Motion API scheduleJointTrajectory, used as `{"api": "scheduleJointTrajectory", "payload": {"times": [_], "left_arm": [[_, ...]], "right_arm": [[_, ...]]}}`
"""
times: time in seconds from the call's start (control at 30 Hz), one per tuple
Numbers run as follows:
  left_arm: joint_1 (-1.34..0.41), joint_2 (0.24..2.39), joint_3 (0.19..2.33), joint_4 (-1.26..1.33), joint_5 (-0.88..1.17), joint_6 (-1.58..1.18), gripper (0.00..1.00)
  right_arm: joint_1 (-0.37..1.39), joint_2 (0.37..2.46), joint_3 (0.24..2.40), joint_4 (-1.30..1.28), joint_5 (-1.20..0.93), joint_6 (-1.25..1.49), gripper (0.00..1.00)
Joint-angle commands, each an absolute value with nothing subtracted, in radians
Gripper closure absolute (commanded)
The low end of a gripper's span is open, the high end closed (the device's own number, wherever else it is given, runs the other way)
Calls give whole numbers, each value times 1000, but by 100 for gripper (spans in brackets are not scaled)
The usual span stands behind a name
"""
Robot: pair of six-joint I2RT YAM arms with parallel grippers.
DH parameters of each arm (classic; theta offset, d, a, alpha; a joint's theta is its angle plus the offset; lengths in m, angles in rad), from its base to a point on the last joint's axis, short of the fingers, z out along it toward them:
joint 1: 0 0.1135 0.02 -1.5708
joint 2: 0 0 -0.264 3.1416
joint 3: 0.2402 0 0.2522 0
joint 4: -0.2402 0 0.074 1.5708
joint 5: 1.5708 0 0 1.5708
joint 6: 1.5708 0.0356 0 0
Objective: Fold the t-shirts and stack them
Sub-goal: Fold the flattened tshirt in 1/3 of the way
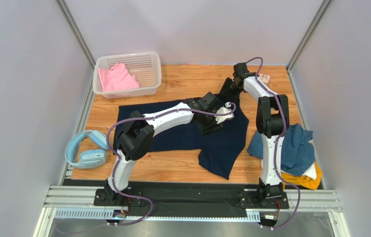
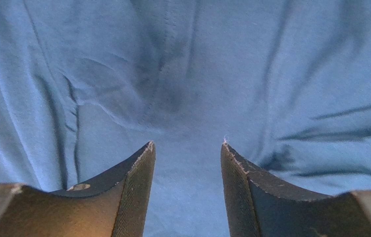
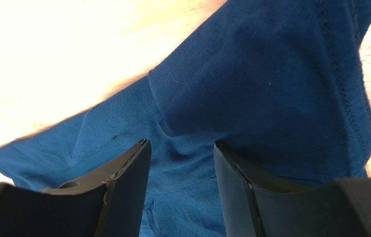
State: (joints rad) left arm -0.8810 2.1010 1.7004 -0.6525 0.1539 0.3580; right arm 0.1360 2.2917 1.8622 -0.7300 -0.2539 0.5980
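The dark navy t-shirt (image 1: 172,129) lies spread on the wooden table, its right part rumpled. My left gripper (image 1: 211,126) hangs low over its middle right, jaws open, with flat wrinkled cloth (image 2: 182,89) between and under the fingertips (image 2: 145,153). My right gripper (image 1: 223,94) is at the shirt's far right sleeve, jaws open over a fold of the navy cloth (image 3: 251,84); in its wrist view the gripper (image 3: 180,142) holds nothing. The pink t-shirt (image 1: 117,78) lies in the basket. The teal t-shirt (image 1: 286,145) lies crumpled on the white (image 1: 312,171) and mustard (image 1: 307,182) ones at the right.
A white plastic basket (image 1: 147,66) stands at the back left. A light blue headphone-shaped object (image 1: 86,150) lies at the table's left edge. A small white item (image 1: 264,78) sits at the back right. Grey walls close in both sides and the back.
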Motion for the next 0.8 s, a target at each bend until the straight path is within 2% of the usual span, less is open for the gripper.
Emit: {"api": "scheduleJointTrajectory", "payload": {"times": [0.0,0.23,0.47,0.7,0.77], "left_arm": [[-879,2152,1724,-577,72,376,43],[-877,2224,1767,-565,5,387,46],[-870,2238,1805,-561,-29,376,78],[-870,2192,1798,-560,-28,367,99],[-870,2178,1790,-561,-15,359,100]], "right_arm": [[132,2301,1841,-704,-258,581,44],[130,2296,1836,-696,-267,578,46],[132,2289,1812,-683,-275,574,47],[130,2292,1809,-681,-270,569,47],[132,2295,1809,-681,-268,569,47]]}}
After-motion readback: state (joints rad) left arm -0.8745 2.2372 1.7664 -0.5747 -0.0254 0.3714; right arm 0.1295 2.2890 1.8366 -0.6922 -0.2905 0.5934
